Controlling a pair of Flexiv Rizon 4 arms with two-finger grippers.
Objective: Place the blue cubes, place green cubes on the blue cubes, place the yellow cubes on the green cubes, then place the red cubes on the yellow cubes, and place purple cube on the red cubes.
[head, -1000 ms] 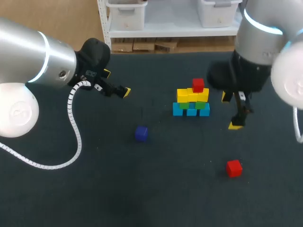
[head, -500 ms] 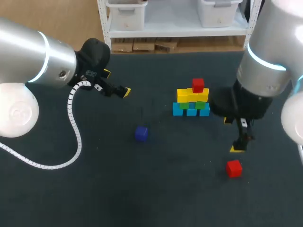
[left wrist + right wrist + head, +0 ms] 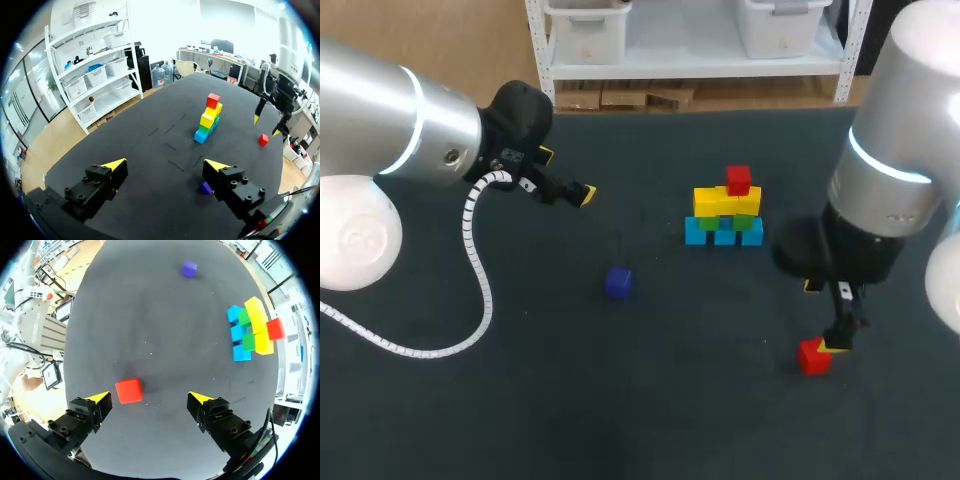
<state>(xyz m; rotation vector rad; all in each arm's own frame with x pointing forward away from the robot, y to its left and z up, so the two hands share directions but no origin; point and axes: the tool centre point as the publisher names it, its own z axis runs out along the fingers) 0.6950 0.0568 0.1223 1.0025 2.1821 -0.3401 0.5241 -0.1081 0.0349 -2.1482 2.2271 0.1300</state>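
A stack (image 3: 723, 212) stands mid-table: blue cubes below, green cubes on them, yellow cubes above, one red cube (image 3: 738, 180) on top. A loose red cube (image 3: 813, 357) lies at the front right. My right gripper (image 3: 823, 315) hangs open just above it; in the right wrist view the red cube (image 3: 129, 390) lies ahead of the open gripper (image 3: 148, 397), between the fingers' lines and apart from both. A purple cube (image 3: 618, 282) lies alone left of the stack. My left gripper (image 3: 566, 174) stands open and holds nothing at the far left, above the table.
In the left wrist view the purple cube (image 3: 206, 188) peeks out beside one finger of the left gripper (image 3: 165, 165), with the stack (image 3: 209, 117) and the loose red cube (image 3: 263, 139) farther ahead. The dark table top (image 3: 520, 400) carries nothing else.
My right arm has moved from beside the stack toward the table's front, and its open gripper now hangs over the loose red cube. The left arm has not moved.
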